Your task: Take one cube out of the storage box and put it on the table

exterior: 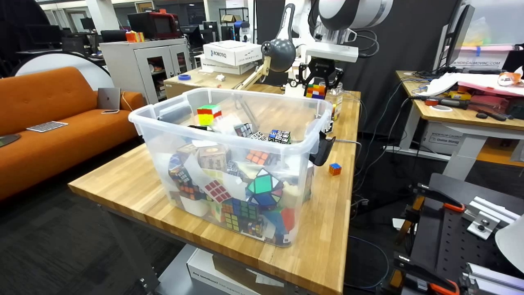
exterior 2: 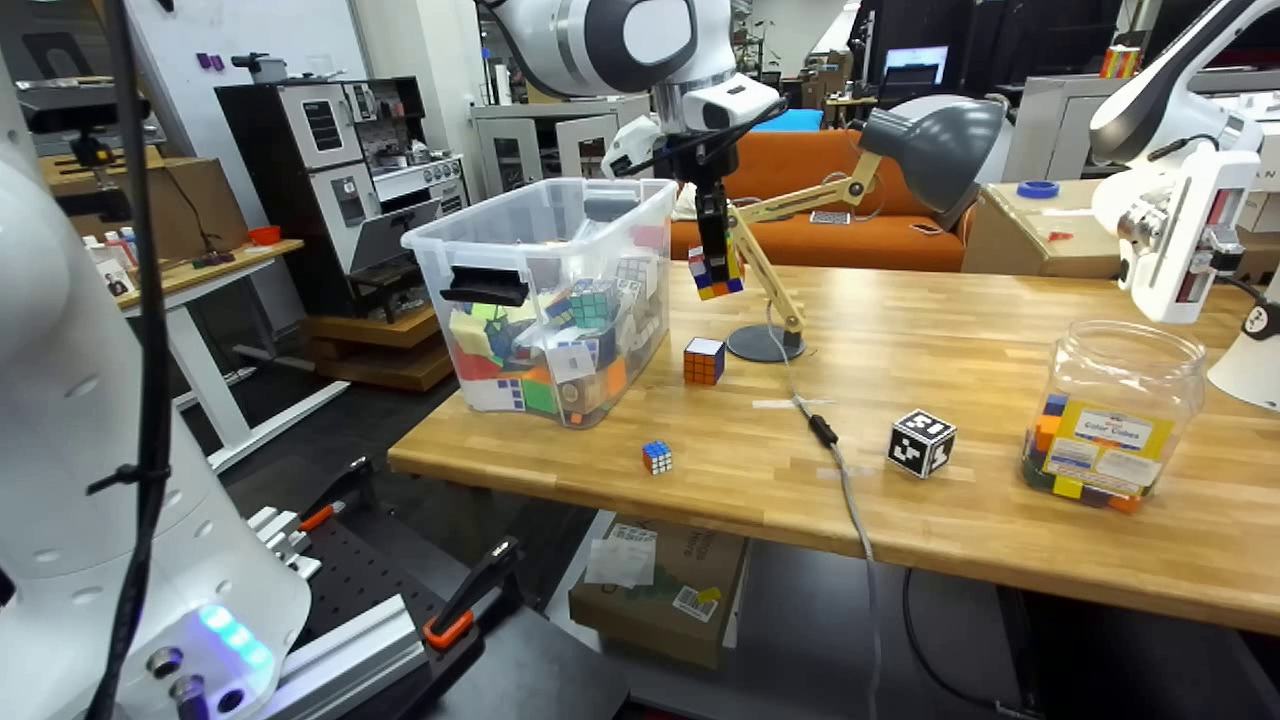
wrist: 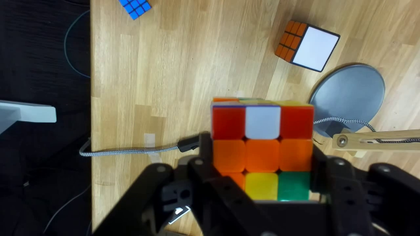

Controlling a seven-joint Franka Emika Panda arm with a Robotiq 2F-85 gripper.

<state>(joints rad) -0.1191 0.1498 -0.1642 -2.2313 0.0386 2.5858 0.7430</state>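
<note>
- One multicoloured puzzle cube (wrist: 262,154): the task's piece, I judge. Place: outside the storage box (exterior: 221,136), in mid-air beside it, not yet set down.
- One gripper (wrist: 261,160), two fingers (wrist: 205,152). State: pinching the puzzle cube on opposite faces, no gap that I can make out.
- One table (exterior 2: 900,330). Place: under the storage box and stretching well past it. Use: due to receive the puzzle cube.
- One white-topped cube (exterior 2: 704,361). Place: on the table, near the storage box. Hazard: swinging low towards the box, I could knock it.
- One lamp arm (wrist: 377,140), rising from a lamp base (exterior 2: 765,343). Place: farther from the storage box than the white-topped cube. Hazard: the puzzle cube looks close to it in the wrist view — sideways drift on the way down could snag it.
- One lamp cord (wrist: 131,152) with a switch (wrist: 188,144). Place: across the table, well apart from the storage box. Hazard: set on either, the puzzle cube would probably rock or tip.
- One blind spot. In the wrist view the puzzle cube hides what lies straight beneath; misjudging height, I might let go early and see it bounce.
- One grip concern. Layers may turn under an off-centre pinch — likely cause of any slip. I would lower slowly, releasing only on contact.
</note>
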